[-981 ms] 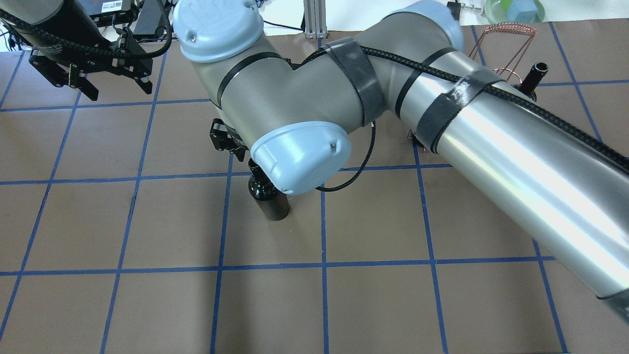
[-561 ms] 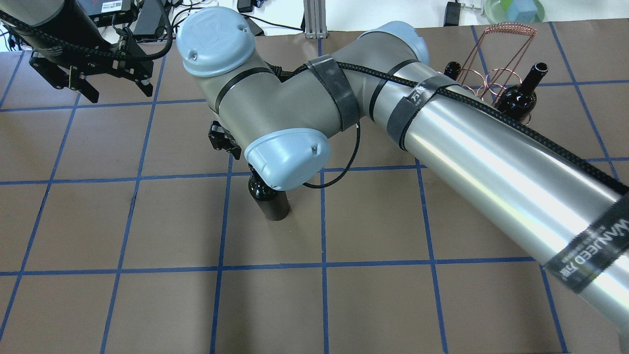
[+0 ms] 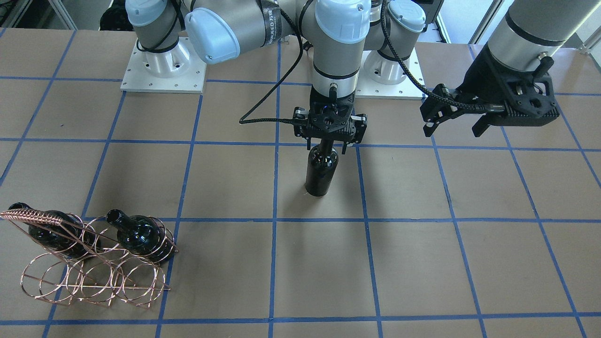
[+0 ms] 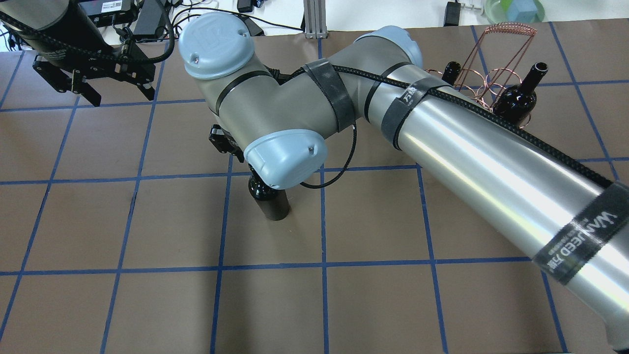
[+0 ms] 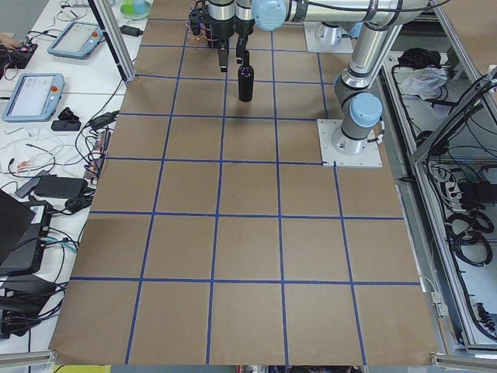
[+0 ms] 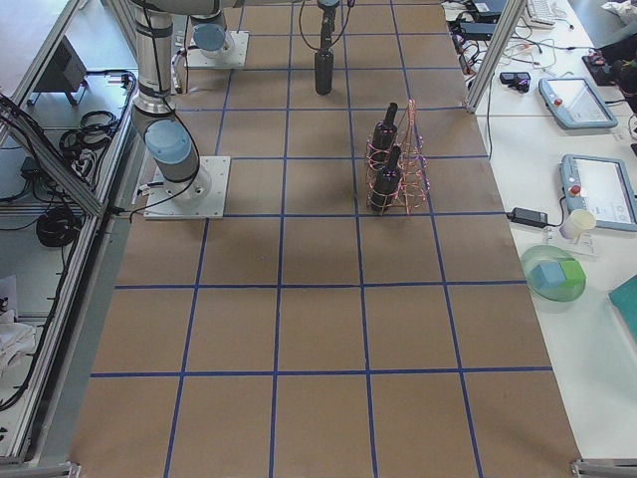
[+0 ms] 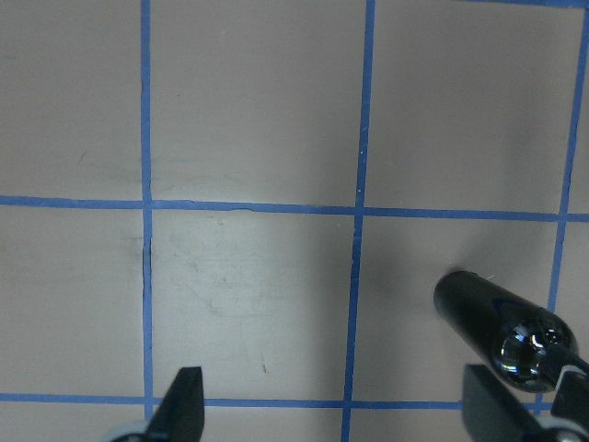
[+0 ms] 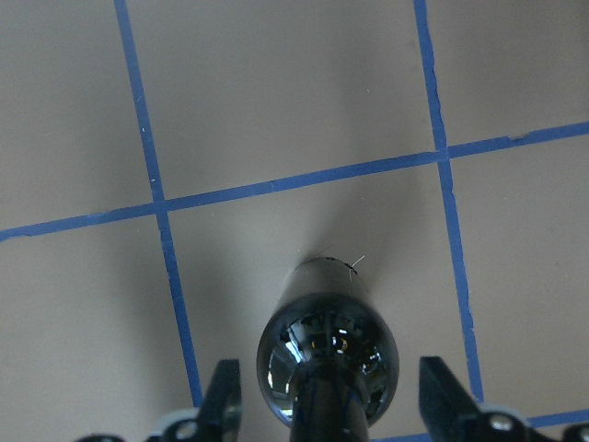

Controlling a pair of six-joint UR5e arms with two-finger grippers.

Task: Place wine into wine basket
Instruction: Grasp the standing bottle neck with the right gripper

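Note:
The wine bottle (image 3: 321, 169), glossy near-black, stands upright on the brown table near its middle; it also shows in the overhead view (image 4: 268, 196) and the right wrist view (image 8: 327, 341). My right gripper (image 3: 327, 146) is straight above it, open, with a finger (image 8: 224, 396) on each side of the neck and not touching the glass. The copper wire wine basket (image 3: 94, 277) stands well in from the table's end on my right, with two more dark bottles (image 3: 141, 234) in its rings. My left gripper (image 3: 453, 127) is open and empty, apart to the bottle's left.
Blue tape lines grid the table (image 4: 373, 305). My right forearm (image 4: 491, 167) hides part of the basket (image 4: 508, 34) in the overhead view. Cables and devices (image 5: 62, 124) lie on the side benches beyond the table's edges.
My right arm's elbow and forearm have swung, uncovering the basket and its bottles in the overhead view. The right gripper stays over the upright bottle. The left gripper has shifted slightly.

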